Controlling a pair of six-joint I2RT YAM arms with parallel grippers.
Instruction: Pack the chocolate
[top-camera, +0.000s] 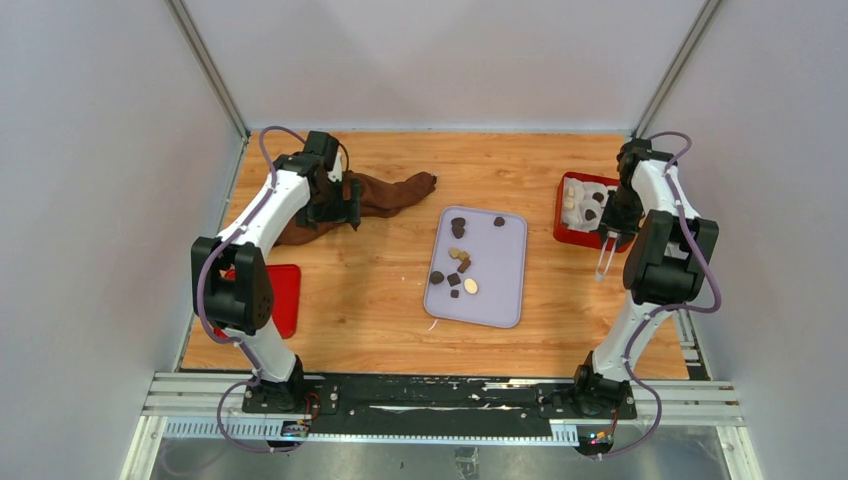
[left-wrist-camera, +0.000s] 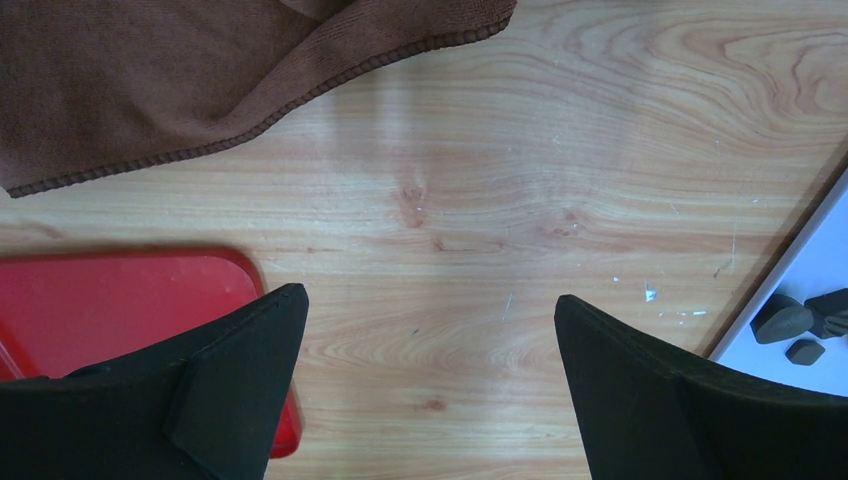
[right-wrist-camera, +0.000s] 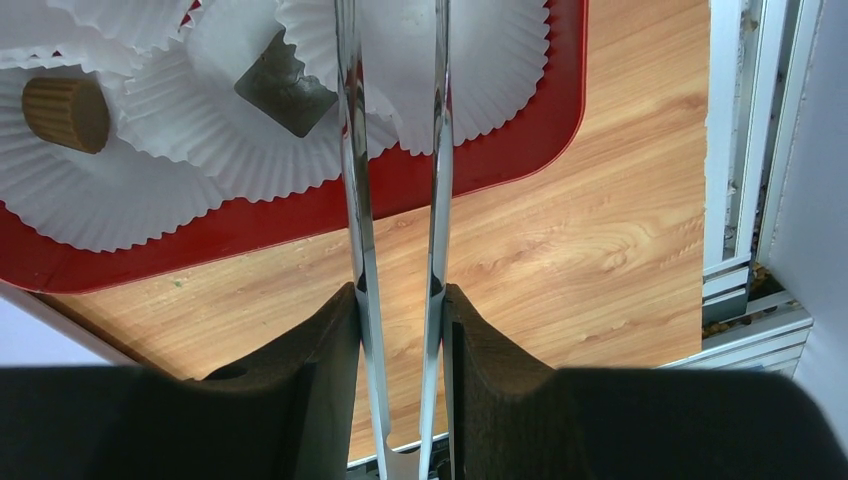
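Wooden tabletop (top-camera: 370, 290) separates lavender tray (top-camera: 502, 285), red box (top-camera: 560, 218).

A: Do the tongs (right-wrist-camera: 352, 180) hold anything?
B: Cannot tell; their tips run off the top edge. The box (right-wrist-camera: 480, 165) is cropped there too.
A: And from above?
B: The left arm (top-camera: 270, 205) covers part of the cloth (top-camera: 385, 195) and red tray (top-camera: 287, 300). The chocolate (top-camera: 456, 253) is small, but some shapes can be told.
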